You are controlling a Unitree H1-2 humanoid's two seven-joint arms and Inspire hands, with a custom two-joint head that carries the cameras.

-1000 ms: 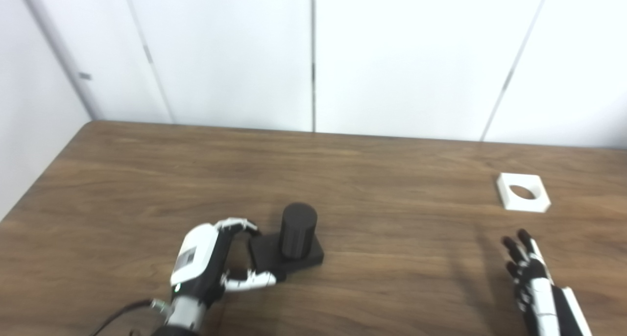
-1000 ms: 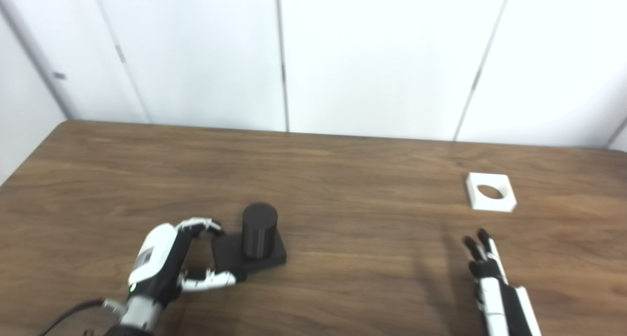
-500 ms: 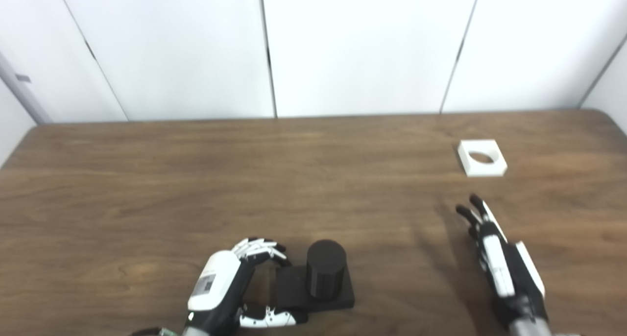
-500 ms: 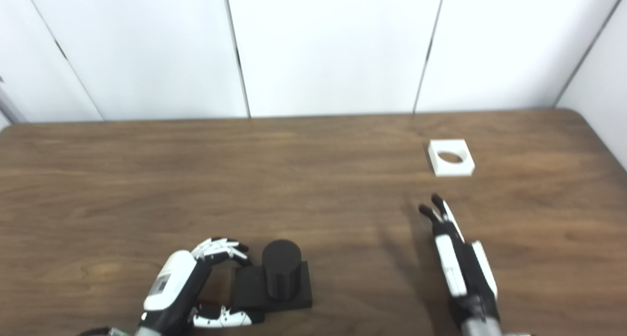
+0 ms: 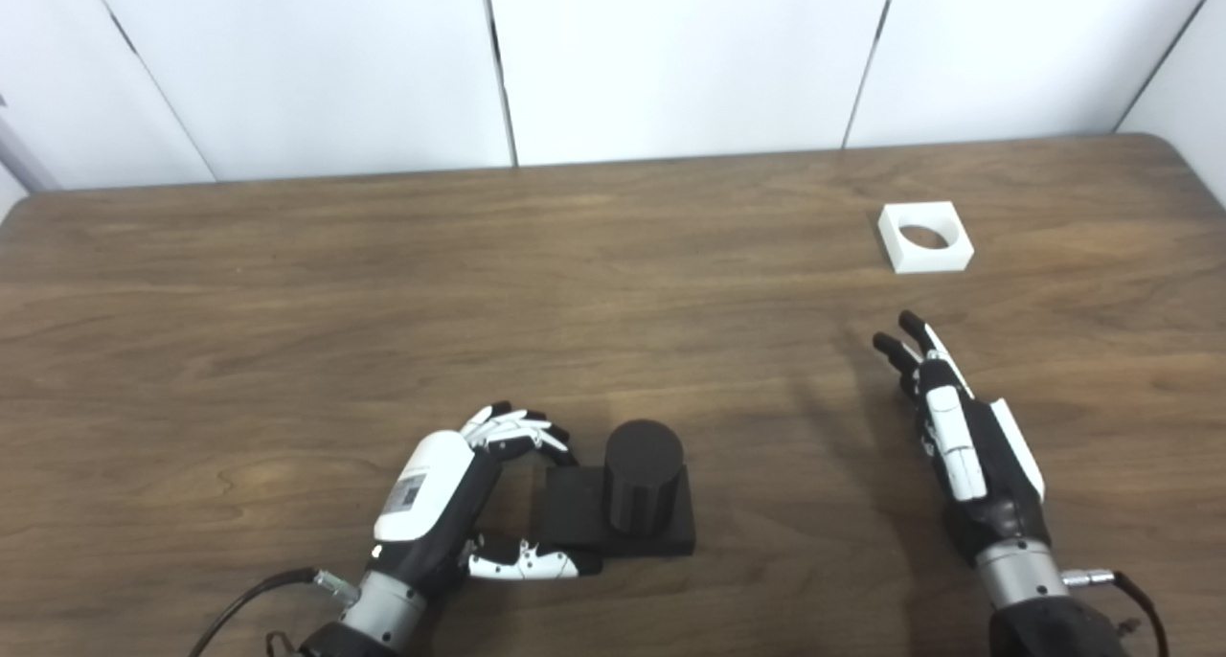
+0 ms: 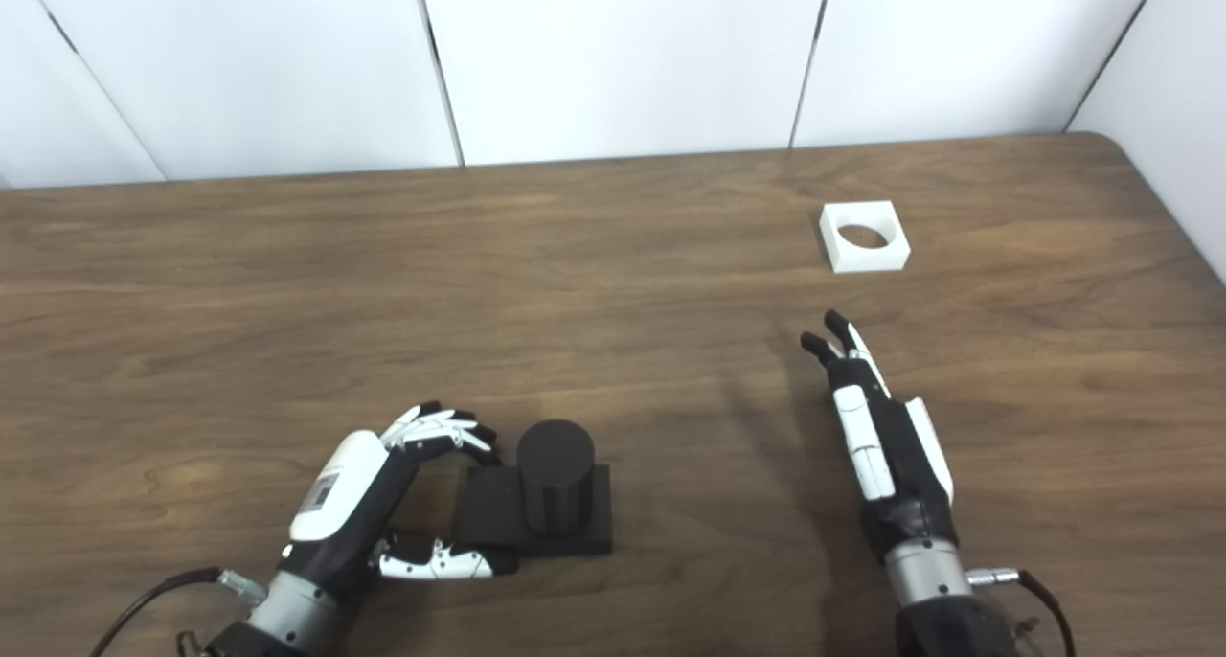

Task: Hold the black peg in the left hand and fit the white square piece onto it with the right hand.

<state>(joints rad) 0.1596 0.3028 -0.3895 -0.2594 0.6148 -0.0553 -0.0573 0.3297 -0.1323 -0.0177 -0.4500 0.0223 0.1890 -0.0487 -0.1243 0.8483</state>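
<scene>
The black peg (image 5: 642, 473), a short cylinder on a square black base, stands on the table at the near left. My left hand (image 5: 436, 496) grips the base's left end, with curled fingers (image 5: 517, 432) on its far corner and the thumb along its front edge. The white square piece (image 5: 925, 238) with a round hole lies flat at the far right; it also shows in the right eye view (image 6: 865, 237). My right hand (image 5: 958, 429) is open and empty, fingers stretched out flat, pointing at the white piece and stopping short of it.
The wooden table (image 5: 383, 283) runs to white wall panels at the back. Its right edge and rounded far right corner (image 6: 1145, 173) lie close to the white piece. A cable (image 5: 249, 604) trails from my left wrist.
The camera has swung right and tilted down, so the whole picture has shifted. My left hand has moved right with the peg, while my right hand keeps about the same place relative to the white piece.
</scene>
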